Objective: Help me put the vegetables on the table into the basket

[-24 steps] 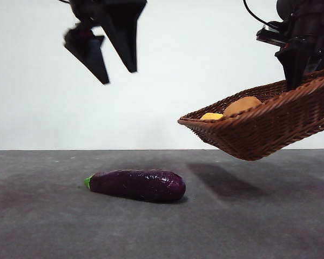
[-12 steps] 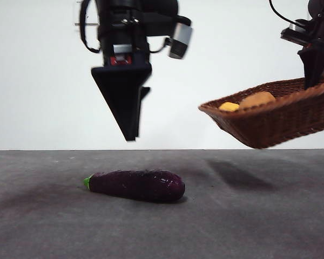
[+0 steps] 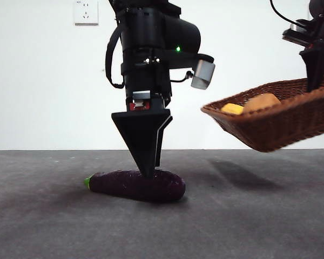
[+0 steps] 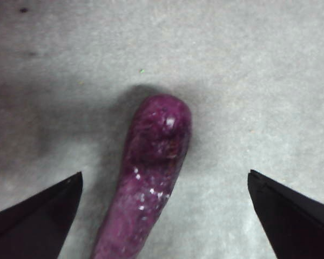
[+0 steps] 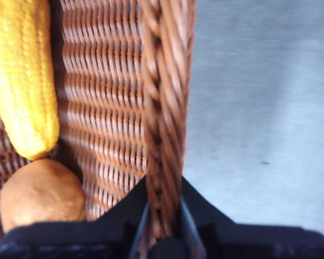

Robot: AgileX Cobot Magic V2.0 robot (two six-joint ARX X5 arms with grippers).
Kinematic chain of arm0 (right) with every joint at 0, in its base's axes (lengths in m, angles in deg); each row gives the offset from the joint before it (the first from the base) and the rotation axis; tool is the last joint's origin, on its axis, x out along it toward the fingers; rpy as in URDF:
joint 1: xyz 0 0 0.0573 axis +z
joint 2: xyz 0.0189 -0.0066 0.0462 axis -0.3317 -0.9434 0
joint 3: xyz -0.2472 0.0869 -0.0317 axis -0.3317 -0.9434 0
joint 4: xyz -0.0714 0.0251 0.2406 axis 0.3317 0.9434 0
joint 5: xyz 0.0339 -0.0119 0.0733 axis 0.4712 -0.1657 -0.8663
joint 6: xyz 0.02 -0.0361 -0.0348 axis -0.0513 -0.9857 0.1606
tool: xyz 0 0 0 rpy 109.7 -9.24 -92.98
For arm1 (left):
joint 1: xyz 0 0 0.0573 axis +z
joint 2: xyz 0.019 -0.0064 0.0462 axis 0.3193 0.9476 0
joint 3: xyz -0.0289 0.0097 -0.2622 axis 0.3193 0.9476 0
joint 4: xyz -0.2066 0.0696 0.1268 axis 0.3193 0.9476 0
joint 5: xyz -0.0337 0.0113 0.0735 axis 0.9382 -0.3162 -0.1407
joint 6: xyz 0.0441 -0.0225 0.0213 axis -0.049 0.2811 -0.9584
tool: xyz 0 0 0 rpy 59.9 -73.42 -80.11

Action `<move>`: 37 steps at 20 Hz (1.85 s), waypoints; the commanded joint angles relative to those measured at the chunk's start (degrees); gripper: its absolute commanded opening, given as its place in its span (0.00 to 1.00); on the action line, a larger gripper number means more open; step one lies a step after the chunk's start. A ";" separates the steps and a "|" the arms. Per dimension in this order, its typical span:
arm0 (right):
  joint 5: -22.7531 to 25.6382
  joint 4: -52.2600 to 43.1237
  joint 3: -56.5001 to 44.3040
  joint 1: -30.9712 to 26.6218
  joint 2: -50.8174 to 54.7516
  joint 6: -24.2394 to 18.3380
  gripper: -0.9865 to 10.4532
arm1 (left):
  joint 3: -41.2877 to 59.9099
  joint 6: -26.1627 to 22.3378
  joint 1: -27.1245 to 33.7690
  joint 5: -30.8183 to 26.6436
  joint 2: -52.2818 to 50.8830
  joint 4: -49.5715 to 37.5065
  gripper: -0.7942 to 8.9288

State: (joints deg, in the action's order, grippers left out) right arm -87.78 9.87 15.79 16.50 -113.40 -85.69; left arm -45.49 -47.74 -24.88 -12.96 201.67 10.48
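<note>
The dark purple eggplant point(image 3: 136, 185) lies on the grey table point(image 3: 248, 221), green stem end to the left. My left gripper point(image 3: 147, 171) is open, lowered onto it, with a jaw on each side of the eggplant point(image 4: 151, 178) in the left wrist view. My right gripper point(image 3: 315, 81) is shut on the braided rim point(image 5: 163, 135) of the wicker basket point(image 3: 281, 121), holding it tilted in the air at the right. The yellow corn cob point(image 5: 22, 75) and the brown potato point(image 5: 40, 194) lie inside the basket; both also show in the front view, corn point(image 3: 232, 108) and potato point(image 3: 262, 102).
A white wall with a power socket point(image 3: 86, 12) stands behind the table. The basket's shadow point(image 3: 243, 175) falls on the table below it.
My left gripper has come down from high up to the eggplant, straddling it. The basket has shifted a little to the right, still held up.
</note>
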 commanded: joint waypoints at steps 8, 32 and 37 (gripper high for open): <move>0.07 -0.39 0.22 -3.19 0.26 -0.11 0.07 | 0.28 -1.44 0.11 1.42 3.34 -1.66 0.17; -0.02 -0.24 0.22 11.52 0.26 4.68 0.07 | 0.09 65.22 15.47 35.98 -21.31 -16.96 0.07; -4.07 -1.57 0.22 19.10 0.28 6.16 0.07 | 0.11 73.29 18.14 34.16 -21.55 -14.84 0.07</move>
State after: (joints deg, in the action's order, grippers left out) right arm -91.19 8.80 15.79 35.78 -113.40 -80.34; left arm -45.55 23.36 -6.87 21.38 179.66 -4.16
